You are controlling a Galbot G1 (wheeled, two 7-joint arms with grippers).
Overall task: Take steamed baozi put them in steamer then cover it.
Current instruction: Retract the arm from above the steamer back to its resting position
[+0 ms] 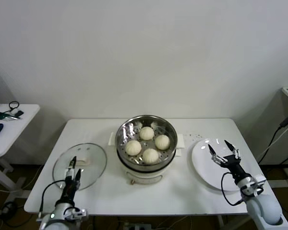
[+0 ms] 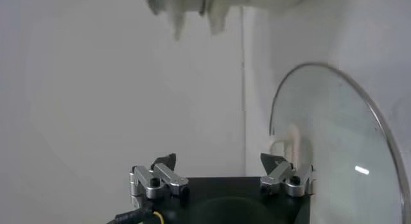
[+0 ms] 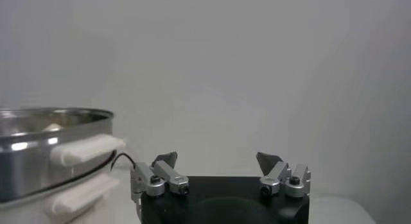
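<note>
Steamer [image 1: 146, 143] at table [image 1: 105, 194] centre, four buns [image 1: 147, 142] inside; lid [image 1: 80, 165] flat to steamer's left, just ahead of left gripper [image 1: 72, 168], jaws spread, empty, nearer than right gripper [image 1: 224, 151], likewise spread, over plate [image 1: 204, 165].

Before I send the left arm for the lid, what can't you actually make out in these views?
- Round clear glass lid: left wrist view cuts it off at the edge; its white handle is half hidden by the left gripper.
- Four cream-white buns: right wrist view shows only a sliver behind the shiny steel steamer wall.
- Flat white plate: partly covered by the right gripper in the head view.
</note>
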